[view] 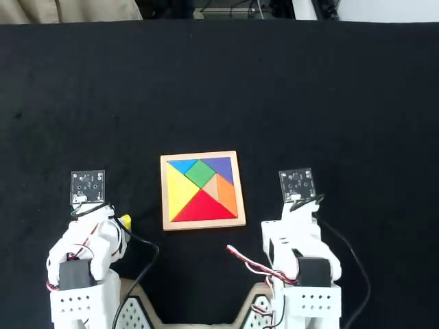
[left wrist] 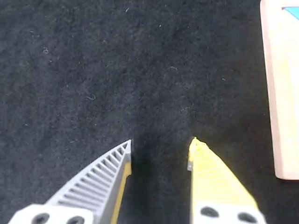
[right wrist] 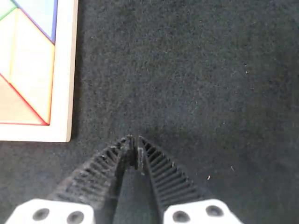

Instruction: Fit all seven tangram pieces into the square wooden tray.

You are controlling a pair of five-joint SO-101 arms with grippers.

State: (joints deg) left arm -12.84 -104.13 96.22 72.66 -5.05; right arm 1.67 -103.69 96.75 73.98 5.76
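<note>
The square wooden tray (view: 204, 224) lies flat at the table's middle front. Its pieces lie flush inside: a yellow triangle (view: 178, 195), a red triangle (view: 204, 207), a green square (view: 200, 173), a blue triangle (view: 182, 165), a purple piece (view: 223, 166), an orange piece (view: 227, 192) and a pale one (view: 212, 186). My left gripper (left wrist: 162, 145) is open over bare cloth, nothing between its fingers, with the tray's rim (left wrist: 280, 93) off to one side. My right gripper (right wrist: 135, 150) is shut on nothing, close to a tray corner (right wrist: 65, 133).
Black cloth (view: 309, 96) covers the whole table. The left arm (view: 89, 240) and right arm (view: 302, 240) sit folded at the front edge, one on each side of the tray. Red and black cables (view: 247, 262) trail between the bases.
</note>
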